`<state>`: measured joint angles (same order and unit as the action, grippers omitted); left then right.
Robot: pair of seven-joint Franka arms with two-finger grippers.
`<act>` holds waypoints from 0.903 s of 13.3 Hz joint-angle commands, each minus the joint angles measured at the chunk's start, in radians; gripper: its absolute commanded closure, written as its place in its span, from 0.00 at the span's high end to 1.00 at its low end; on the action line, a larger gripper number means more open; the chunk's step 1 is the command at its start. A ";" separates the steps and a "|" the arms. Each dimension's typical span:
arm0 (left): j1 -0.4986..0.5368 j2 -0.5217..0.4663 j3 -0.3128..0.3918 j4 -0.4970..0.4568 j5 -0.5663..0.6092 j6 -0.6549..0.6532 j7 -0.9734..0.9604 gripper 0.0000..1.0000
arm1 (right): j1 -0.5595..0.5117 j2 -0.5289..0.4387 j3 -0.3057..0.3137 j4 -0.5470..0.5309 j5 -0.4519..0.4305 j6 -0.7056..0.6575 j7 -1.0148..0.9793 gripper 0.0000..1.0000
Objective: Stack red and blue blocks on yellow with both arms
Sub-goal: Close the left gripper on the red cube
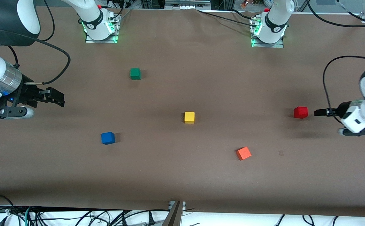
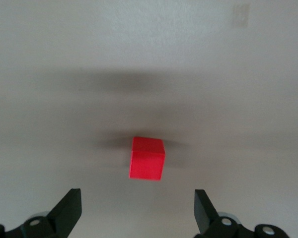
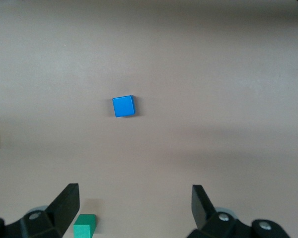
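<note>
The yellow cube (image 1: 189,117) sits alone at the middle of the table. The red block (image 1: 300,112) lies toward the left arm's end. My left gripper (image 1: 317,112) is open and empty just beside it, on the side of the left arm's end; in the left wrist view the red block (image 2: 147,158) lies ahead of the open fingers (image 2: 69,209), apart from them. The blue block (image 1: 108,138) lies toward the right arm's end. My right gripper (image 1: 58,98) is open and empty, up over the table; its wrist view shows the blue block (image 3: 123,106).
A green cube (image 1: 135,73) sits nearer the robots' bases and also shows in the right wrist view (image 3: 84,225). An orange cube (image 1: 243,153) lies turned askew, nearer the front camera than the yellow cube. Black cables hang from both arms.
</note>
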<state>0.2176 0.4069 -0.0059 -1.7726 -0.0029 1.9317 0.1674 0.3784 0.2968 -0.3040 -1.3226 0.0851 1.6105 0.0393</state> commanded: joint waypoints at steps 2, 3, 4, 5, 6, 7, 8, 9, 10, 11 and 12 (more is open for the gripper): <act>0.008 -0.146 -0.016 -0.339 0.069 0.304 0.032 1.00 | 0.004 -0.008 0.000 -0.003 -0.010 -0.007 0.001 1.00; 0.008 -0.149 -0.016 -0.381 0.075 0.364 0.034 1.00 | 0.004 -0.007 0.000 -0.003 -0.010 -0.007 0.001 1.00; 0.008 -0.145 -0.016 -0.412 0.075 0.419 0.034 1.00 | 0.004 -0.007 0.000 -0.003 -0.010 -0.007 0.001 1.00; 0.008 -0.139 -0.016 -0.447 0.075 0.487 0.034 1.00 | 0.004 -0.007 0.000 -0.003 -0.010 -0.007 0.001 1.00; 0.008 -0.134 -0.017 -0.473 0.075 0.534 0.034 1.00 | 0.004 -0.007 0.000 -0.003 -0.010 -0.007 0.001 1.00; 0.008 -0.129 -0.017 -0.499 0.075 0.568 0.032 1.00 | 0.004 -0.008 0.000 -0.003 -0.010 -0.007 0.001 1.00; 0.008 -0.129 -0.017 -0.514 0.075 0.587 0.032 1.00 | 0.004 -0.007 0.000 -0.003 -0.010 -0.009 0.001 1.00; 0.008 -0.126 -0.017 -0.524 0.075 0.604 0.034 1.00 | 0.004 -0.007 0.000 -0.003 -0.008 -0.009 -0.001 1.00; 0.008 -0.119 -0.017 -0.525 0.075 0.615 0.034 1.00 | 0.004 -0.007 0.000 -0.003 -0.008 -0.009 0.001 1.00; 0.008 -0.108 -0.017 -0.525 0.075 0.630 0.034 1.00 | 0.004 -0.007 0.000 -0.003 -0.008 -0.009 0.001 1.00; 0.008 -0.096 -0.017 -0.525 0.077 0.648 0.034 1.00 | 0.004 -0.008 0.000 -0.003 -0.008 -0.009 0.001 1.00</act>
<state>0.2175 0.3104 -0.0167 -2.2829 0.0547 2.5429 0.1847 0.3786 0.2968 -0.3040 -1.3226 0.0851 1.6104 0.0393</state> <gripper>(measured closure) 0.000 0.000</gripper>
